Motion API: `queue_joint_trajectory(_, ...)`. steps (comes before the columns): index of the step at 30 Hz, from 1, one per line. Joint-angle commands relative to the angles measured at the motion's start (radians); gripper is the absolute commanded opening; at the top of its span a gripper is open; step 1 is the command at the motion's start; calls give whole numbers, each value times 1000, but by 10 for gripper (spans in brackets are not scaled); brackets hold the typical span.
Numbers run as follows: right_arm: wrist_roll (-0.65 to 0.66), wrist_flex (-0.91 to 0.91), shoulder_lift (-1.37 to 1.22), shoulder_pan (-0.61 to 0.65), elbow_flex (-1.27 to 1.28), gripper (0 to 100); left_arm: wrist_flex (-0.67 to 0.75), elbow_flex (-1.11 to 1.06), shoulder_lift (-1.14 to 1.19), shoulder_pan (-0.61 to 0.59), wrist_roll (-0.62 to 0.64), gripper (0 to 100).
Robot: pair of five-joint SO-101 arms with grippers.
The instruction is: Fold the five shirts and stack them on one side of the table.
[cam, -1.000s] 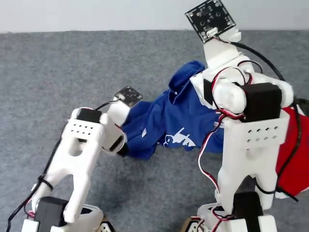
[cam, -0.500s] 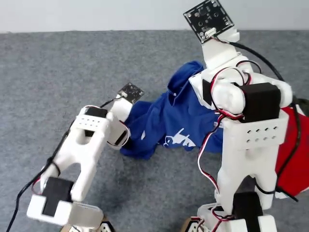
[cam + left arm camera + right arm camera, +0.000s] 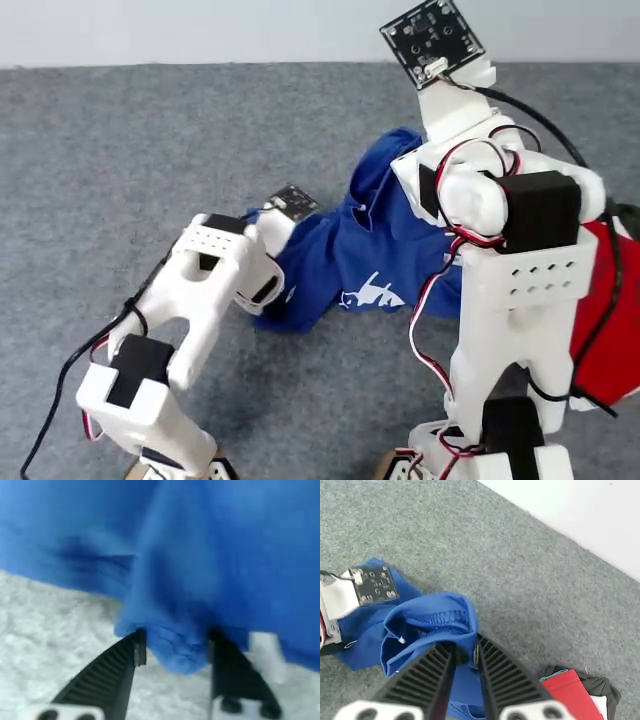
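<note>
A blue shirt (image 3: 350,250) with a white print lies crumpled mid-table on the grey mat. My left gripper (image 3: 177,645) is closing on a bunched fold of the blue shirt (image 3: 225,555) at its left edge, low over the mat; in the high view the left gripper (image 3: 272,292) sits at that edge. My right gripper (image 3: 467,652) is shut on the collar of the blue shirt (image 3: 435,615), holding it raised at the far side. The right arm (image 3: 520,260) covers the shirt's right part.
A red shirt (image 3: 610,330) lies at the right edge of the table, partly under the right arm, with a dark garment (image 3: 602,692) beside the red shirt (image 3: 567,690). Bare grey mat (image 3: 120,150) stretches over the left and far side.
My left arm has moved down onto the shirt's left edge. The right arm has stayed where it was.
</note>
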State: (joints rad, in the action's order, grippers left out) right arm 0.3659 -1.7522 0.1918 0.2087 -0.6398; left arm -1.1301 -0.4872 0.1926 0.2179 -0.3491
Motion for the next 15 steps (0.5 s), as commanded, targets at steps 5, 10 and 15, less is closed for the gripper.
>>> queue_joint_trajectory(5, -9, -27, -1, -12, 35, 11, -18, 7, 9, 41, 9, 43)
queue_joint_trajectory(10, -11, 13, 12, -13, 181, 11, -101, 62, 9, 34, -20, 13)
queue_joint_trajectory(15, -11, 113, 65, -47, 324, 11, -267, 189, 8, 20, -34, 13)
